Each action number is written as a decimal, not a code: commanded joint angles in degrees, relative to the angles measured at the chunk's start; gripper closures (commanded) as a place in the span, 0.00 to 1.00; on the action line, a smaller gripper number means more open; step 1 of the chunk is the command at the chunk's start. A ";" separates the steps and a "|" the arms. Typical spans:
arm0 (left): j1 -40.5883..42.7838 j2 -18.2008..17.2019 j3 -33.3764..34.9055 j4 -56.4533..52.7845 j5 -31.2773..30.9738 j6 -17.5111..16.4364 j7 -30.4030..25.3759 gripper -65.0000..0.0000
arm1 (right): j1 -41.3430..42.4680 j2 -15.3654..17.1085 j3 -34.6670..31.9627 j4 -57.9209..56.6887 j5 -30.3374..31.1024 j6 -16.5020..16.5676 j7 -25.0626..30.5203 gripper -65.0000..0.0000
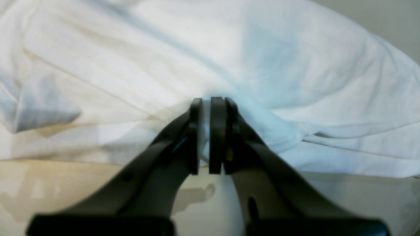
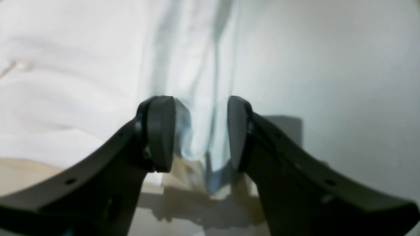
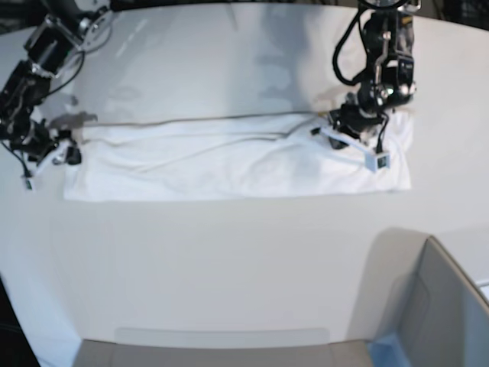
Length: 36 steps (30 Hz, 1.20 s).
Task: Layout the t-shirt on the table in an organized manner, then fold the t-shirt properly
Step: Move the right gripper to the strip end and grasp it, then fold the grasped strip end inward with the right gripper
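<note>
Grey open-topped bin (image 3: pixel 439 306) lower corner; bright light.

Bright, even; wrist views blurry

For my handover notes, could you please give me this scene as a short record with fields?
garment: the t-shirt lies as a long white band across the table, creased
left end effector: closed, pinching a fold of cloth at the shirt's edge
right end effector: open, jaws either side of a ridge of fabric at the shirt's other end, not yet gripping
other item: grey bin at the near corner
fold status: not yet finished
</note>
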 commanded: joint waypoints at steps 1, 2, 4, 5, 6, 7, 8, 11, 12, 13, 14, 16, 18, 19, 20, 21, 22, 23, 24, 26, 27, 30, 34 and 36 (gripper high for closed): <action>-0.55 -0.49 -0.12 1.05 -0.19 -0.06 -0.80 0.94 | 0.80 1.15 -0.60 -0.10 0.65 0.93 1.57 0.59; -0.64 -0.49 -0.12 1.05 -0.19 -0.06 -0.80 0.94 | 0.80 1.15 -1.40 -1.24 0.65 0.93 2.36 0.59; -0.64 -0.49 -0.21 1.05 -0.19 -0.06 -0.80 0.94 | 0.80 1.23 -2.10 -3.00 0.38 0.93 3.33 0.59; -0.64 -0.49 -0.38 1.05 -0.19 -0.06 -0.80 0.94 | 0.80 1.32 -2.10 -3.62 0.38 0.93 3.59 0.59; -0.64 -0.49 -0.56 1.05 -0.19 -0.06 -0.80 0.94 | 0.80 1.41 -2.10 -4.06 0.38 0.93 3.59 0.59; -0.64 -0.49 -0.65 1.05 -0.19 -0.06 -0.80 0.94 | 0.80 1.50 -2.10 -4.41 0.38 0.93 3.59 0.61; -0.64 -0.49 -0.65 1.05 -0.19 -0.06 -0.80 0.94 | 0.80 1.59 -2.10 -4.41 0.38 0.93 3.59 0.65; -0.64 -0.58 -0.65 1.05 -0.19 -0.06 -0.80 0.94 | 0.80 2.20 -2.10 -4.32 0.03 0.93 3.59 0.83; -0.64 -0.58 -0.65 1.05 -0.19 -0.06 -0.80 0.94 | 0.80 2.82 -2.10 -4.32 -0.50 0.93 3.59 0.90; -0.73 -0.58 -0.65 1.05 -0.19 -0.06 -0.80 0.94 | 0.88 3.26 -2.10 -4.32 -0.94 0.93 3.59 0.97; -0.73 -0.58 -0.65 1.05 -0.19 -0.06 -0.80 0.94 | 0.88 3.43 -2.01 -4.06 -1.29 0.93 3.68 1.00; -0.73 -0.58 -0.65 1.05 -0.19 -0.06 -0.80 0.94 | 1.41 4.58 -2.01 -3.79 -1.73 0.93 3.68 1.00; -0.73 -0.58 -0.65 1.05 -0.19 -0.06 -0.80 0.94 | 2.20 5.81 -2.01 -3.79 -2.08 0.93 3.68 1.00; -0.73 -0.58 -0.65 1.05 -0.19 -0.06 -0.80 0.94 | 2.20 6.33 -2.01 -3.79 -1.90 0.93 3.68 1.00; -0.73 -0.58 -0.74 1.05 -0.19 -0.06 -0.80 0.94 | 2.20 7.04 -2.01 -3.35 -1.73 0.93 3.68 1.00; -0.73 -0.58 -0.74 1.05 -0.19 -0.06 -0.80 0.94 | 2.29 7.21 -2.01 -2.47 -1.81 0.93 3.68 1.00; -0.73 -0.58 -0.74 1.05 -0.19 -0.06 -0.80 0.94 | 2.47 7.21 -2.10 -0.89 -2.08 0.93 3.59 1.00; -0.73 -0.49 -0.74 1.05 -0.19 -0.06 -0.80 0.94 | 2.38 7.13 -2.10 0.78 -2.17 0.93 3.42 1.00; -0.73 -0.49 -0.74 1.05 -0.19 -0.06 -0.80 0.94 | 2.12 6.95 -2.36 2.80 -2.17 0.93 3.33 1.00; -0.73 -0.49 -0.74 1.05 -0.19 -0.06 -0.80 0.94 | 1.76 6.25 -5.35 7.11 -2.34 0.93 3.24 1.00; -0.73 -0.49 -0.74 1.05 -0.19 -0.06 -0.80 0.94 | 1.06 5.72 -6.93 9.31 -2.87 0.93 3.24 1.00; -0.73 -0.49 -0.82 1.05 -0.19 -0.06 -0.80 0.94 | -0.96 3.17 -11.86 17.57 -4.89 0.93 3.24 1.00; -0.73 -0.49 -0.82 1.05 -0.19 -0.14 -0.80 0.94 | -4.04 -0.87 -20.39 27.94 -10.17 0.93 3.24 1.00; -0.55 -0.49 -0.82 1.05 -0.19 -0.14 -0.80 0.94 | -5.18 -2.98 -24.78 31.64 -13.68 0.93 3.33 1.00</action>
